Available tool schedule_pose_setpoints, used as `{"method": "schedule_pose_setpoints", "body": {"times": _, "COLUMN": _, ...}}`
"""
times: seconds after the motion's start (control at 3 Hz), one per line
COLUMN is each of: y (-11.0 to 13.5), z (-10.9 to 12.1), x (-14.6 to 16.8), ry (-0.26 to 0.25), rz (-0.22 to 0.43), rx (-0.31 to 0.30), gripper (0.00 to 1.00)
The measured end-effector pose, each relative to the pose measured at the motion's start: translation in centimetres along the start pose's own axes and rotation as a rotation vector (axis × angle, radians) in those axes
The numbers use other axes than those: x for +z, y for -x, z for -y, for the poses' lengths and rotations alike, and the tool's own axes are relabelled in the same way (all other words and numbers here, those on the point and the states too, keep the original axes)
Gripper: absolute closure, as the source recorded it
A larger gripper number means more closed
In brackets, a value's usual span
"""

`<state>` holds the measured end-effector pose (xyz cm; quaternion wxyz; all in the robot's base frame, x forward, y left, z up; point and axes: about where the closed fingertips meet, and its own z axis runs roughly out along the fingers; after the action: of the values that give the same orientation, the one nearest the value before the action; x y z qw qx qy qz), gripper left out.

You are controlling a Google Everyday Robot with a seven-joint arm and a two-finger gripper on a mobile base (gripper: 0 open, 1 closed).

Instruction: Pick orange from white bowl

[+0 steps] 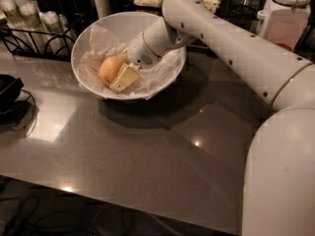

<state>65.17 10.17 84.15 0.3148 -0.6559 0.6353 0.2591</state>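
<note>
Camera view. I am looking down across a grey, glossy counter (147,146) from its near right corner, where the robot's white body is filling the frame. The white bowl (81,48) is sitting near the far left corner of the counter, tilting slightly toward me, with crumpled white paper (162,70) lining it. The orange (111,69) is lying inside the bowl, on the paper, toward the bowl's left half (a pale yellow-orange ball, matte). The arm (231,43) is reaching in from the right edge over the far side of the counter and dipping past the bowl's right rim. The gripper (123,77) is resting inside the bowl, with its pale tip touching the orange's right, near side; I cannot tell whether the claw is open, closed or gripping the fruit, since the far side of the orange is hiding the rest.

Along the far edge, a black wire rack (44,43) is holding small bottles (24,14), whose labels are too blurred for me to read. A lidded jar (290,18) with pinkish contents is standing by the far right corner. A black object (7,90) is poking in at the left edge, with a thin cable (27,117) trailing from it.
</note>
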Motion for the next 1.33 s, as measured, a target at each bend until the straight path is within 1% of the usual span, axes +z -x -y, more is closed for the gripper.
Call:
{"method": "schedule_pose_setpoints", "body": {"times": 0.33, "y": 0.61, "z": 0.06, "x": -0.90, "ry": -0.004, "rz": 0.045, "rx": -0.010, "gripper": 1.00}}
{"method": "schedule_pose_setpoints", "body": {"times": 1.0, "y": 0.04, "z": 0.00, "x": -0.67, "ry": -0.005, "rz": 0.045, "rx": -0.011, "gripper": 1.00}}
{"method": "schedule_pose_setpoints", "body": {"times": 1.33, "y": -0.08, "z": -0.18, "x": -1.32, "ry": -0.010, "rz": 0.055, "rx": -0.021, "gripper": 1.00}}
